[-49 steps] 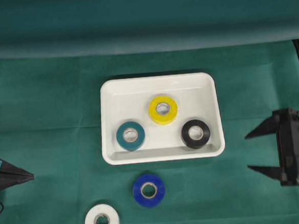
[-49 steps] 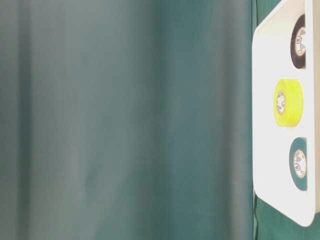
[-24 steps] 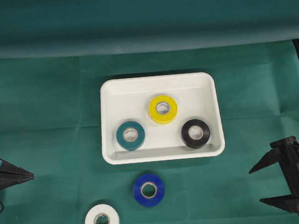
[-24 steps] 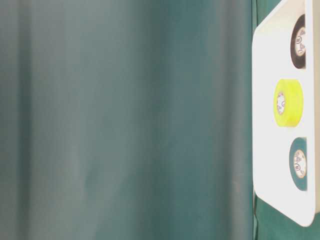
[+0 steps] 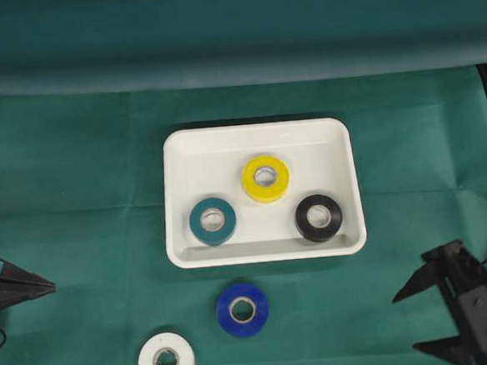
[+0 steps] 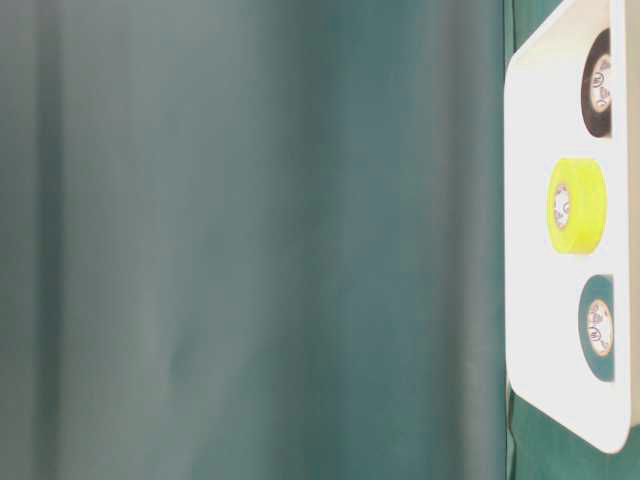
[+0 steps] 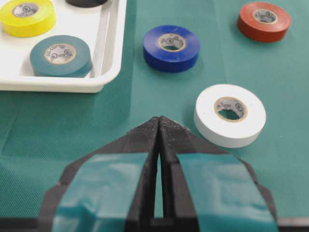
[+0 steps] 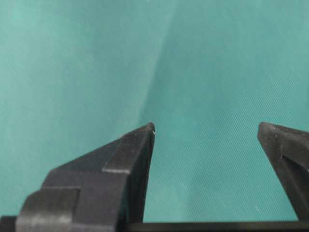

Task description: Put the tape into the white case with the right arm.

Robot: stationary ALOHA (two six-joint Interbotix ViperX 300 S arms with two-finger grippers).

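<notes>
Below the white case (image 5: 257, 140), on the green bench (image 5: 75, 161), lie the rolls of tape that we have not put away yet. The blue tape (image 5: 242, 309) is just below the case's near rim. The white tape (image 5: 166, 360) is farther down and to the left of the case. From the left wrist view we also see a red tape (image 7: 263, 20), on the far side of the blue one from the case. Inside the case sit three rolls: a yellow tape (image 5: 266, 177), a teal tape (image 5: 213, 221) and a black tape (image 5: 319, 217).

Our right gripper (image 5: 419, 319) is well to the right of the case and lower down. Its two black fingers are spread wide and hold nothing. Our left gripper (image 5: 48, 287) rests far to the left of the case with its fingers pressed together, also holding nothing.

We think each roll is light and stiff, so it should not squash. The smooth sides may be a bit slippery. A good way to take one is across its width, with one finger on each outer side, or with one finger in the hole and one outside.

Each roll is a flat ring with a pale paper core in the middle. They all look the same size and lie flat.
</notes>
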